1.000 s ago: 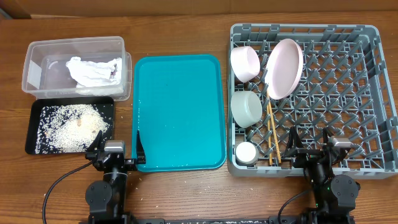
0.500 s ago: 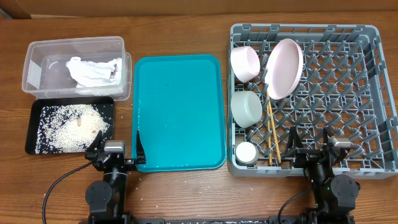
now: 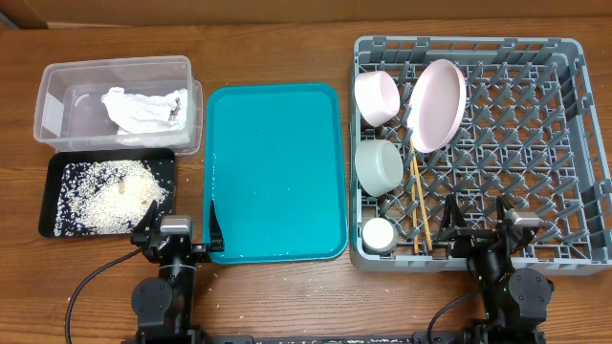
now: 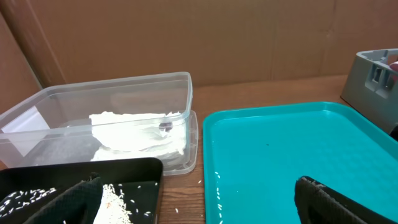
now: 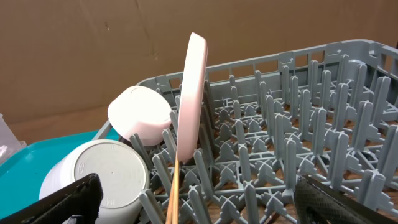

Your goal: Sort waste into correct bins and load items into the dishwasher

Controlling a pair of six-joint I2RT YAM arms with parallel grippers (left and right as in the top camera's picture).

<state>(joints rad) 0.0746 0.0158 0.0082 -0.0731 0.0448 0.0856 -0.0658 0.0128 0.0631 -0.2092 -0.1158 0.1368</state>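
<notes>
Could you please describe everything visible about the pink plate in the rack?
The pale pink plate is round, plain and smooth, looking like plastic or melamine, with no visible residue. It stands on edge between pegs in the far left part of the grey dish rack, slightly tilted. A pink bowl sits right beside it, and the wooden chopsticks end near its lower rim; contact is unclear.

light: bright, even, overhead | shadows: soft, short | focus: sharp | glare: faint on teal tray [image 3: 275,172]
</notes>
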